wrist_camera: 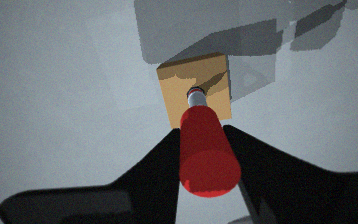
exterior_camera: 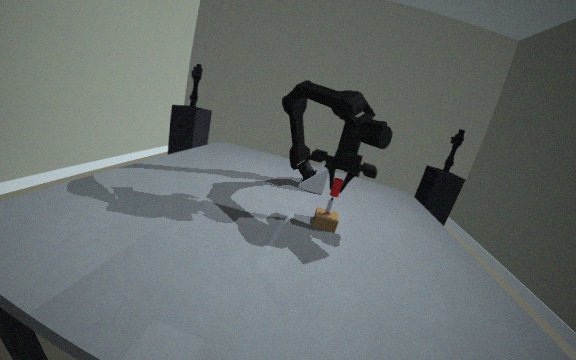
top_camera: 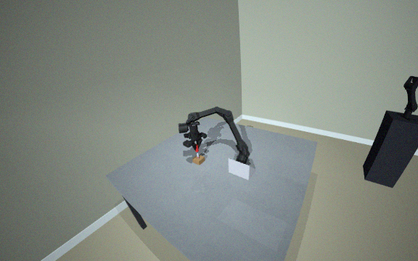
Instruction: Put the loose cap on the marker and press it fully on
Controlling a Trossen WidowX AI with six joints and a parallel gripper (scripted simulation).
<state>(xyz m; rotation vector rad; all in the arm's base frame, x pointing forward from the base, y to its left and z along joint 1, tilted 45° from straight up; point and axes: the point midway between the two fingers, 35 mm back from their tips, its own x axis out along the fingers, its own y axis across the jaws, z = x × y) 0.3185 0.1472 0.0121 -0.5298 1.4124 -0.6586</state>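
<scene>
The tool point(wrist_camera: 207, 150) is clamped on the red cap point(wrist_camera: 207, 152), held upright directly above the marker point(wrist_camera: 196, 96); the cap's lower end is seen over the marker's tip; whether it is fully seated cannot be told; the marker stands in the tan holder block point(exterior_camera: 326, 220), towards the far side of the grey worktop point(exterior_camera: 218, 280).

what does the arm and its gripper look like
The arm is matte black all over, built of slim rounded links with chunky cylindrical joints. The gripper has two flat black fingers that taper to a point. No cables, markings or labels show.
</scene>
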